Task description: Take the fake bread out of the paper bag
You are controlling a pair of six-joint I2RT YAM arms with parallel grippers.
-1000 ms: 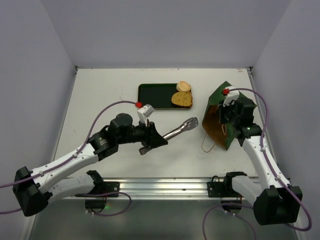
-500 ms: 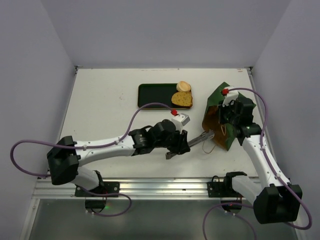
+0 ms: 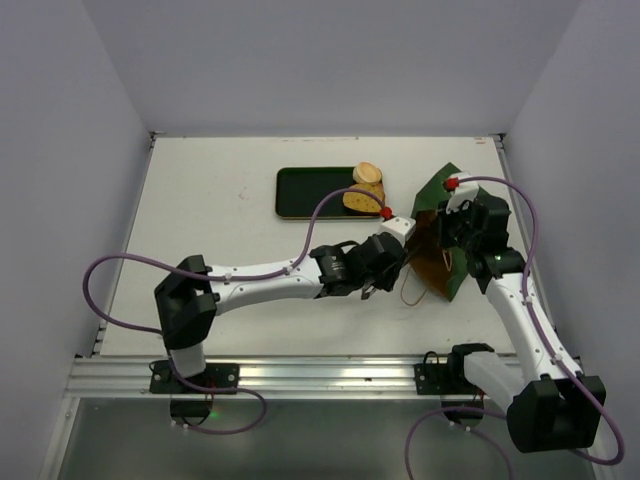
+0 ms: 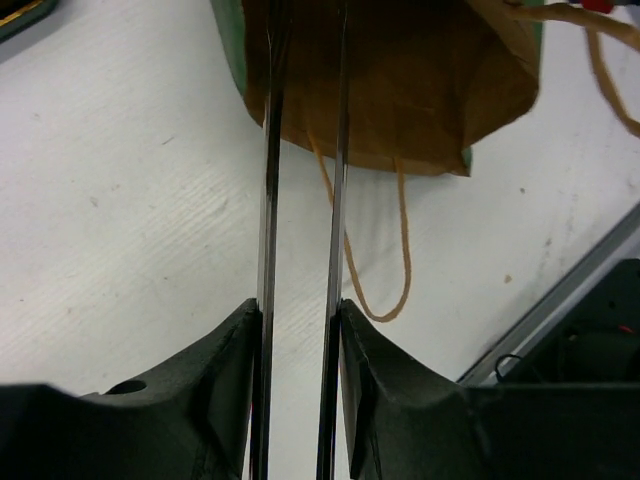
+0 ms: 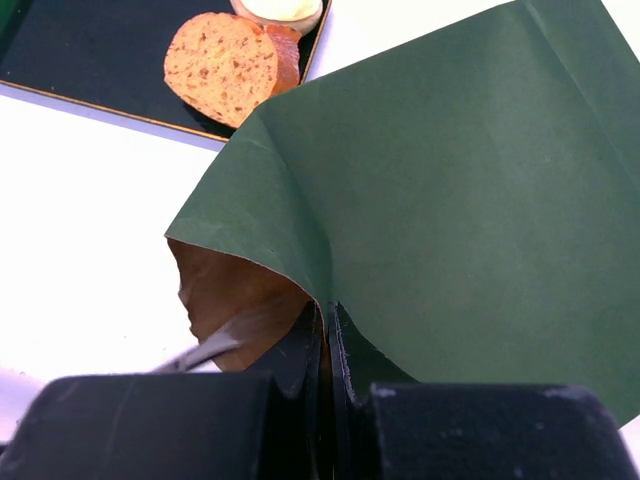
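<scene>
Your left jaws, clamped on the metal tongs (image 4: 268,200), have shifted right. The tips now enter the paper bag (image 4: 400,90), whose rim your right jaws pinch shut. Next pick seems close.

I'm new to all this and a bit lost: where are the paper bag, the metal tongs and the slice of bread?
paper bag (image 5: 450,180): right wrist view, its green outer side.
metal tongs (image 4: 267,200): left wrist view, both long arms.
slice of bread (image 5: 225,65): right wrist view, its cut face.
</scene>
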